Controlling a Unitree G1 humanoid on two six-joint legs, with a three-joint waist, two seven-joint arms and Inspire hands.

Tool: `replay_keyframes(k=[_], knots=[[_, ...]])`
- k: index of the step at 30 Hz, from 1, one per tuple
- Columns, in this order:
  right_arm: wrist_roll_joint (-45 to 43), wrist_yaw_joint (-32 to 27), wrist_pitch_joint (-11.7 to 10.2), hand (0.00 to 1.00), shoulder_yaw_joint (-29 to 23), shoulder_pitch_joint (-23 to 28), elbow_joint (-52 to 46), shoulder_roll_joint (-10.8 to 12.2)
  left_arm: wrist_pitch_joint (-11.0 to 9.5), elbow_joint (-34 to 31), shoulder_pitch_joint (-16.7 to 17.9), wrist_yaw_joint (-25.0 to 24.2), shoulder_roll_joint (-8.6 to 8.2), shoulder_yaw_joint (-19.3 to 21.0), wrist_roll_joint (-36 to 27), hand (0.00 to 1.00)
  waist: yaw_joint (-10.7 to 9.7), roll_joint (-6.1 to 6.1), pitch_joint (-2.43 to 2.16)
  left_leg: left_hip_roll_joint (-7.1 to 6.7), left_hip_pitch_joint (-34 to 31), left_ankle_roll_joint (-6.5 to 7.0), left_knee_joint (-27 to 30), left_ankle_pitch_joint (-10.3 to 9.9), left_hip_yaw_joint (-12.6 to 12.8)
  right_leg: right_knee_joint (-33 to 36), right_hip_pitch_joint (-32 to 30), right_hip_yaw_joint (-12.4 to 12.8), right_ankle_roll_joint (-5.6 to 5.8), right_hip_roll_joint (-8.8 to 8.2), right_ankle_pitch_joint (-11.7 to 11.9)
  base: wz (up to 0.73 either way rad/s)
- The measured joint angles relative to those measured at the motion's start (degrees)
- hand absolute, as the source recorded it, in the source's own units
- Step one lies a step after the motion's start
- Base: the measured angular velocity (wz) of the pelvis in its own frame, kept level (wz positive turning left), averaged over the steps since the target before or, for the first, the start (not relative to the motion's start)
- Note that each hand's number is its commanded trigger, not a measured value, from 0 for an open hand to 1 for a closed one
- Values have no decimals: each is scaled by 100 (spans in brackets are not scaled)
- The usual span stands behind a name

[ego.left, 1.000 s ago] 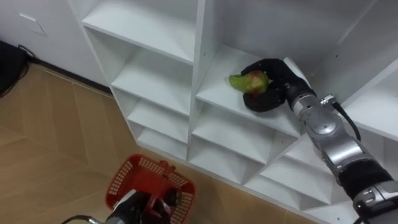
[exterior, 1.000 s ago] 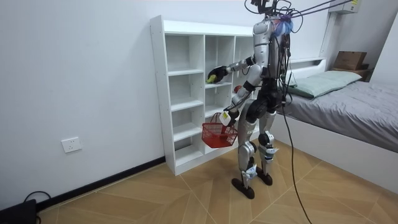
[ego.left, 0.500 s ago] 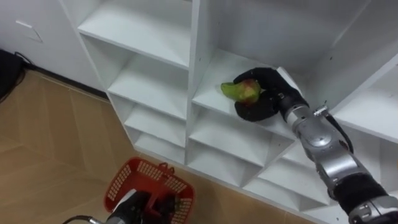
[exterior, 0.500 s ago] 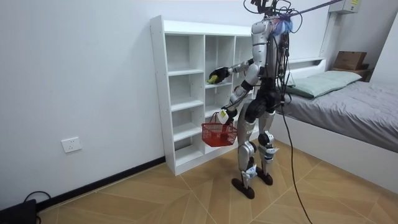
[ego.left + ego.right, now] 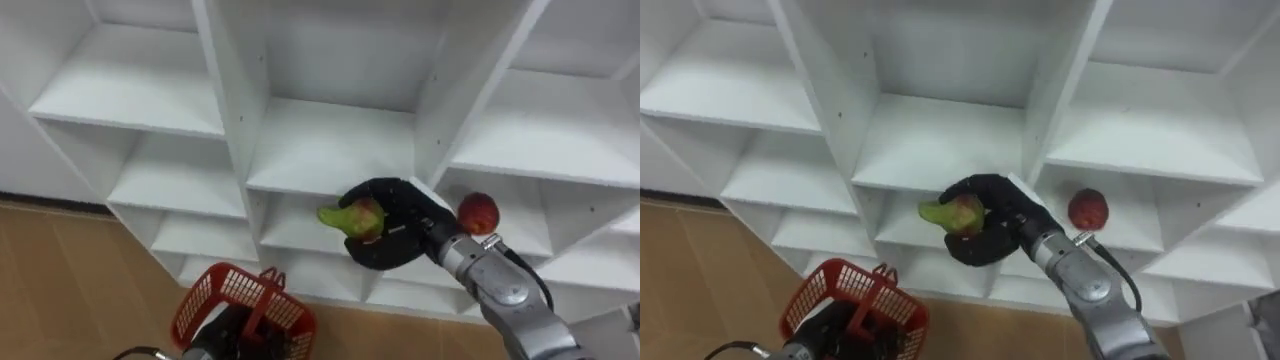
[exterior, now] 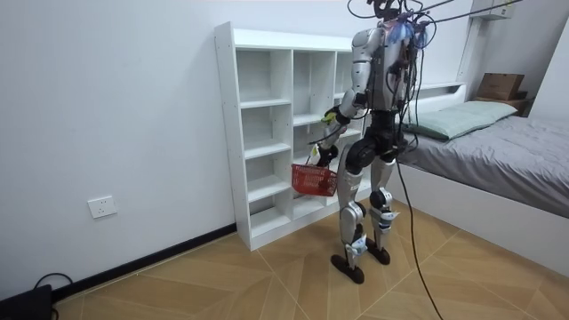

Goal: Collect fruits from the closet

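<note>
"Left eye view, lower left: what was down there?" the first asked.

"A red basket (image 5: 203, 305), carried by the left hand (image 5: 232, 335). Its fingers looked hooked on the handle. In the room view the basket hung in front of the lower shelves of the closet (image 5: 225, 90)."

"And the fruit?"

"Right of the basket and higher. A green, red-blushed fruit (image 5: 350, 217) was clasped in the right hand (image 5: 400, 235), with the fingers curled round its right half. Its long axis ran roughly level, and the green tip poked out to the left. I judged it was held in front of the closet's middle column, clear of any shelf."

"So what did the drop turn on?"

"The basket lay down and to the left of the fruit, well apart and not beneath it. I'd judge the right hand needed to go down and leftward, or the left hand needed to bring the basket under, before those fingers could let go."

"Anything further right?"

"A red apple (image 5: 479, 212) sat in the right column, near the middle of its shelf. It was just beside the right wrist and not yet collected."
</note>
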Motion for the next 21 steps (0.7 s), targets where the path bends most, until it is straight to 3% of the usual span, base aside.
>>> replay_keyframes(k=[2, 5, 10, 21], knots=[[-20, 2, 16, 100, -22, 78, -176, -1, -44, 3, -18, 1, -6, -15, -1, 100, -79, 1, 8, 65, 97, -11, -19, -37, 220, 26, -46, 176, -12, 18, 11, -55], [-30, 2, 7, 100, -59, 256, -466, 4, -147, -14, -9, -4, 1, -83, -3, 100, -208, 12, 14, 83, 297, -28, -95, -51, 342, -43, 85, 304, -25, 107, 39, -29], [-270, 237, 10, 100, -55, 621, -884, 21, -220, -209, 0, -4, 5, -179, -4, 100, -237, 46, 30, 161, 450, -68, -137, -95, 516, -75, 108, 468, -42, 155, 47, -20], [-342, 380, 15, 100, -21, 1084, -845, 45, -244, -250, 3, -172, 35, -400, -444, 100, -240, 169, 56, 184, 498, -92, -179, -124, 646, -148, 94, 633, -64, 246, 62, -8]])
